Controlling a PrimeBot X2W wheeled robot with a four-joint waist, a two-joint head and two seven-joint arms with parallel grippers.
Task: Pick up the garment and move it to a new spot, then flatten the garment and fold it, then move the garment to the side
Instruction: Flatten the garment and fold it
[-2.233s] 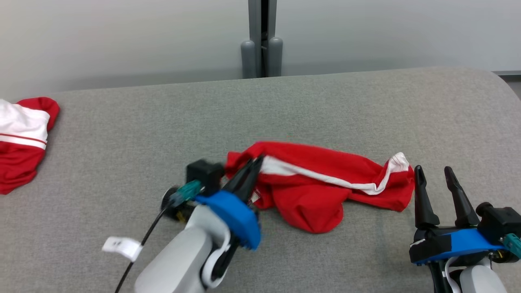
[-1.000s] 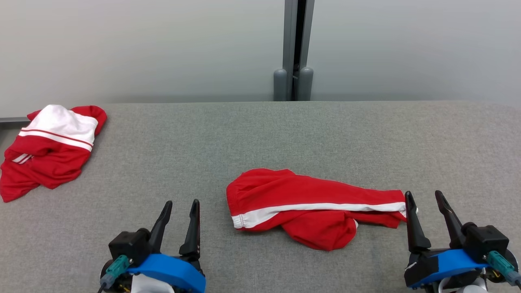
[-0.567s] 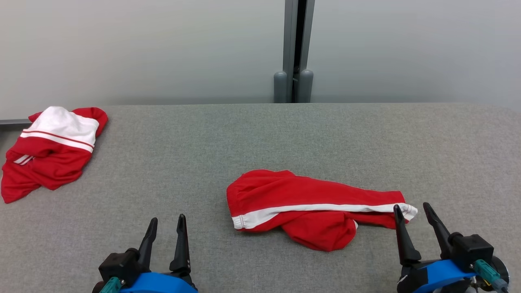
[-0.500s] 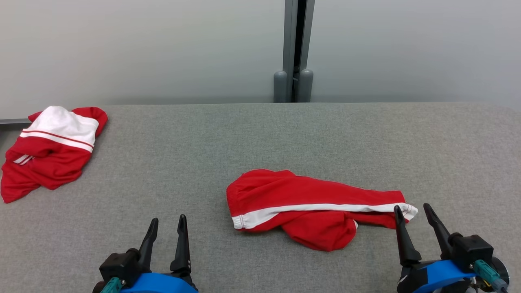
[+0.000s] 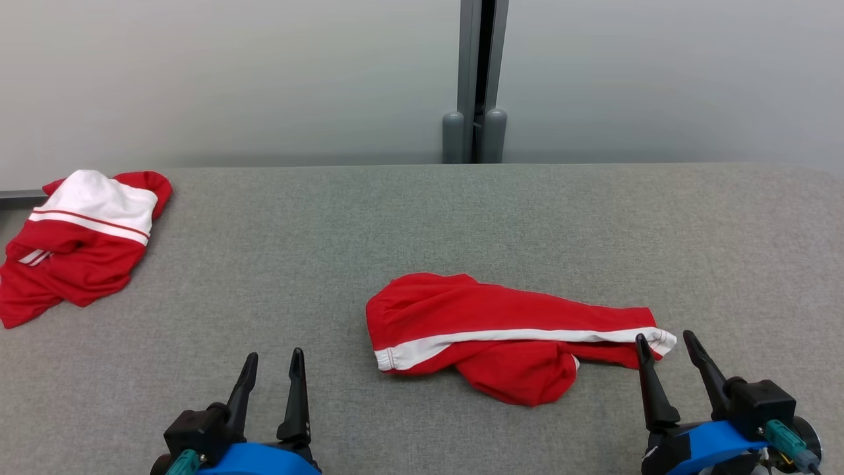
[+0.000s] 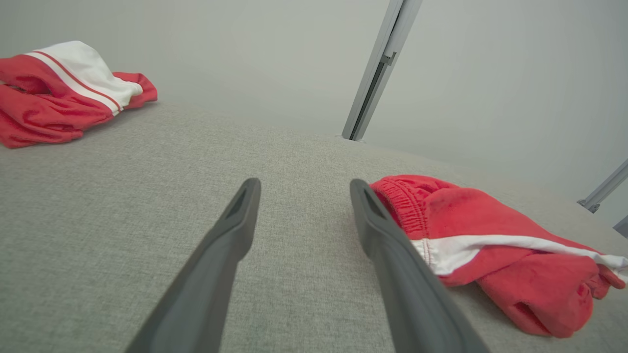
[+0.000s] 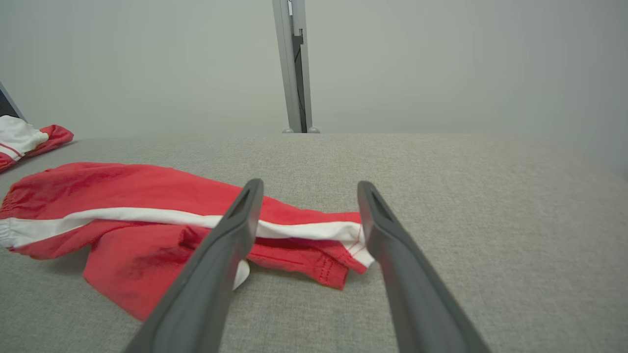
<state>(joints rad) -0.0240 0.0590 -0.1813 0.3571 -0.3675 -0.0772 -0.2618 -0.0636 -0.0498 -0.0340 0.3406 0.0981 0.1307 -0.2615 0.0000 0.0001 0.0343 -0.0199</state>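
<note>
Left claw [image 5: 274,354] and right claw [image 5: 663,336] gape wide, both empty. Garment [image 5: 501,330] lies bunched on bench [image 5: 422,218]; advise pinching both ends, spreading evenly.

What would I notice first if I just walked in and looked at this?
The bright red garment with a white stripe jumps out first, lying crumpled in the middle of the grey table. Next is a second garment, red and white, bunched at the table's far left. At the bottom, the left claw and right claw stand open and empty, the right one near the red garment's end.
</note>
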